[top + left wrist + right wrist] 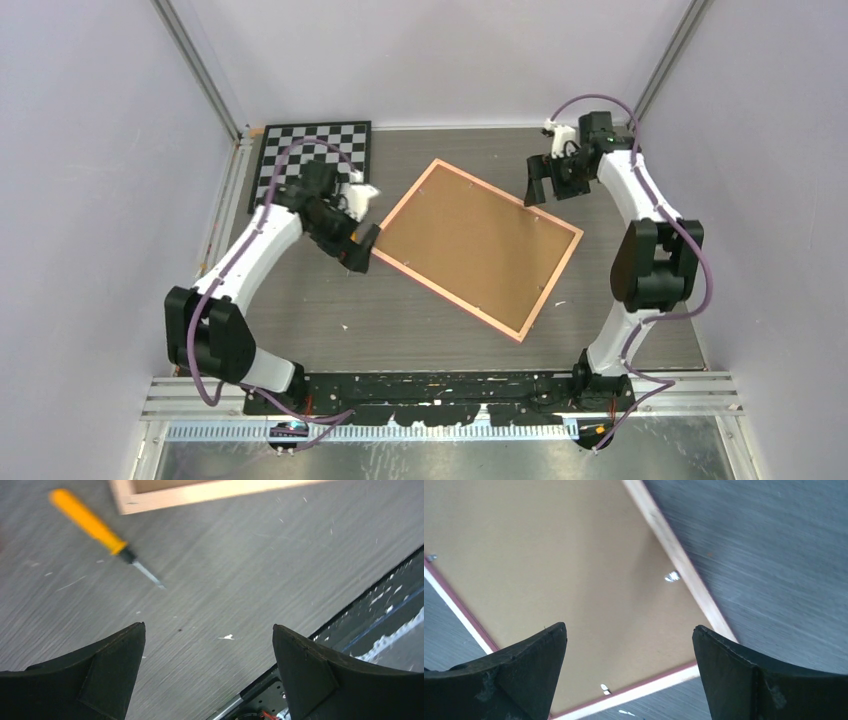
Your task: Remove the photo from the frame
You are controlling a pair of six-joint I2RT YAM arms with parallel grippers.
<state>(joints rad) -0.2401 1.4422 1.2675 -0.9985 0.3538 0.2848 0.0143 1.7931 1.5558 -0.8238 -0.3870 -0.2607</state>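
Left end effector and right end effector are both gaping wide and gripping nothing, the right hovering over a corner of the frame. The frame is lying face-down mid-surface, backing in place. The photo is not showing, so removal looks unstarted. Counting: one frame, six clips visible, one screwdriver, one chessboard.

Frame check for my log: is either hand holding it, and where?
Nothing is held: the left hand and right hand are open and empty; the frame lies back-up.
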